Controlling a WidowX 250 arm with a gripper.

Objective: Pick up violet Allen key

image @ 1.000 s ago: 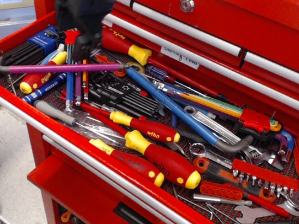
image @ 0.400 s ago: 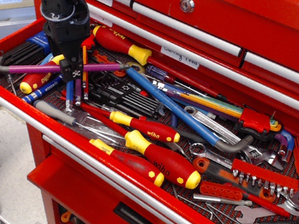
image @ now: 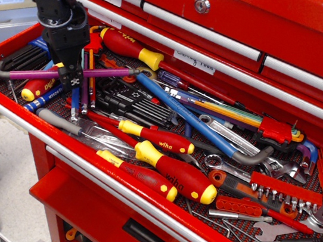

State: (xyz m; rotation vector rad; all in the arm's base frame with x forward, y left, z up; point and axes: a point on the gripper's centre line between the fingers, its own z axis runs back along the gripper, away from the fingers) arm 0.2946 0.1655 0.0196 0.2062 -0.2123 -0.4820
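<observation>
The violet Allen key (image: 102, 73) lies across the left of the open red drawer. Its grey bent end points to the far left and its tip rests near the drawer's middle, on top of other tools. My black gripper (image: 71, 77) comes down from the upper left and sits right on the key's shaft, about halfway along from the bend. Its fingertips (image: 74, 80) meet the rod and hide that stretch of it. I cannot tell from this angle whether the jaws are closed on the key. The key still rests on the tools.
A thicker blue Allen key (image: 181, 112) runs diagonally to the right of the gripper. Red-and-yellow screwdrivers (image: 172, 173) lie near the drawer's front rail (image: 138, 199). A black hex key set (image: 23, 56) sits at the left and a rainbow key set (image: 269, 127) at the right.
The gripper came down from above the drawer's back left onto the violet key, then shifted slightly left along it. The key has not moved.
</observation>
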